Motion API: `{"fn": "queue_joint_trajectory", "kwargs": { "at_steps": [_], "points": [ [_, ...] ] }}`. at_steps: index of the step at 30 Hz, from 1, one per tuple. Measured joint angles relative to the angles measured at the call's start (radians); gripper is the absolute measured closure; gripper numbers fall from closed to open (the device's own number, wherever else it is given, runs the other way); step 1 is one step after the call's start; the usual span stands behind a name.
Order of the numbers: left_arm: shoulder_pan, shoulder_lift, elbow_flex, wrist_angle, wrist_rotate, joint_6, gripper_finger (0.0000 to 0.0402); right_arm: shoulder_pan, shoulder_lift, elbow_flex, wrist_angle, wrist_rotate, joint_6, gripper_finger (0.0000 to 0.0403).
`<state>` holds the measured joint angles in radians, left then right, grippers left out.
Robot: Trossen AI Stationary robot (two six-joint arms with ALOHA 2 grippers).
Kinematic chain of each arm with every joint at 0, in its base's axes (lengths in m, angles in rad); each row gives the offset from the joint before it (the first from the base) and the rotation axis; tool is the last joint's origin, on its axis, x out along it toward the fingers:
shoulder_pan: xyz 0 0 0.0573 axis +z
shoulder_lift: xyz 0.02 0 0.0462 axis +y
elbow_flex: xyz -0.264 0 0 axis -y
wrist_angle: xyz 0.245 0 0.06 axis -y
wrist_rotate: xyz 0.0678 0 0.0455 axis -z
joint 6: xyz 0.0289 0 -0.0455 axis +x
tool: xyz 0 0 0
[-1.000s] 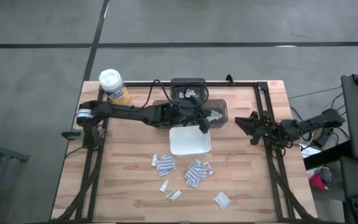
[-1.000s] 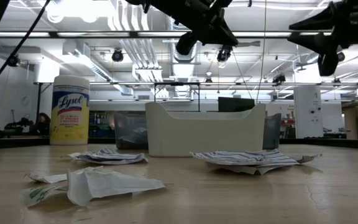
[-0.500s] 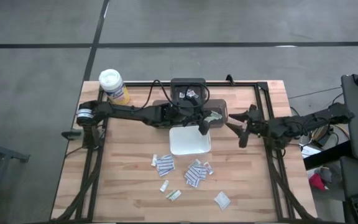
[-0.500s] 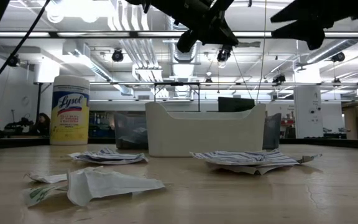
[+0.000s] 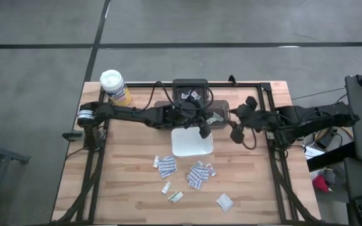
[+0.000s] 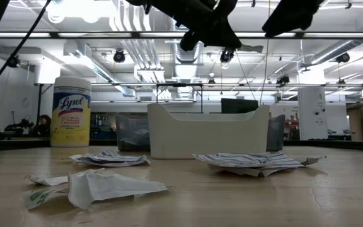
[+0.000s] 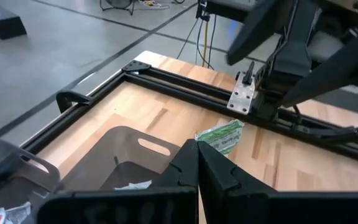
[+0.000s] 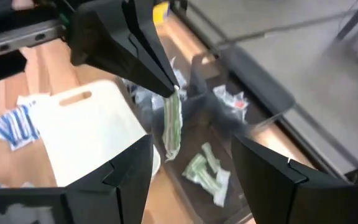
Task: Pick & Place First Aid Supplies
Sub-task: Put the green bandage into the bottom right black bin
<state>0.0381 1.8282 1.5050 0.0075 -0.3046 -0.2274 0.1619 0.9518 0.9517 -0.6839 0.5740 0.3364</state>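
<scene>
My left gripper (image 5: pixel 203 128) reaches in from the table's left and hangs above the white tray (image 5: pixel 187 145), shut on a greenish packet (image 8: pixel 171 127). Its own wrist view shows the shut fingers (image 7: pixel 197 163) and the packet beyond their tips. My right gripper (image 5: pixel 239 133) hovers open to the right of it, fingers (image 8: pixel 129 168) apart, with nothing between them. Several white and blue-printed packets (image 5: pixel 167 166) (image 5: pixel 197 174) lie flat on the wood in front of the tray. Another green packet (image 7: pixel 221 135) lies inside the dark bin (image 7: pixel 123 155). My left gripper pinches the greenish packet's end (image 8: pixel 173 98) between its two shut fingertips. The fingers slant down from the table's left. The packet sticks out to the right beyond them, lifted clear, over the edge between the white tray and the dark bin.
A yellow canister (image 5: pixel 114 86) with a white lid stands at the far left corner. Dark bins (image 5: pixel 192 94) holding packets sit behind the tray. A black frame rail (image 5: pixel 270 119) runs along the right side. Bare wood lies near the front corners.
My right gripper has risen and swung in from the table's right edge toward the left gripper and the tray, rolling as it came. My left gripper has stayed over the tray and rolled a little, still shut on the packet.
</scene>
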Motion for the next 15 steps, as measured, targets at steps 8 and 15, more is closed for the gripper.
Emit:
{"fn": "queue_joint_trajectory", "kwargs": {
  "at_steps": [8, 15],
  "points": [
    [-0.009, 0.0, -0.005, 0.0, -0.01, 0.063, 0.0402, -0.11, 0.165, 0.162, -0.134, -0.138, -0.052, 0.0188],
    [-0.022, 0.0, -0.005, 0.0, -0.037, 0.103, 0.0402, -0.173, 0.241, 0.237, -0.205, -0.26, -0.075, 0.0186]
  ]
}}
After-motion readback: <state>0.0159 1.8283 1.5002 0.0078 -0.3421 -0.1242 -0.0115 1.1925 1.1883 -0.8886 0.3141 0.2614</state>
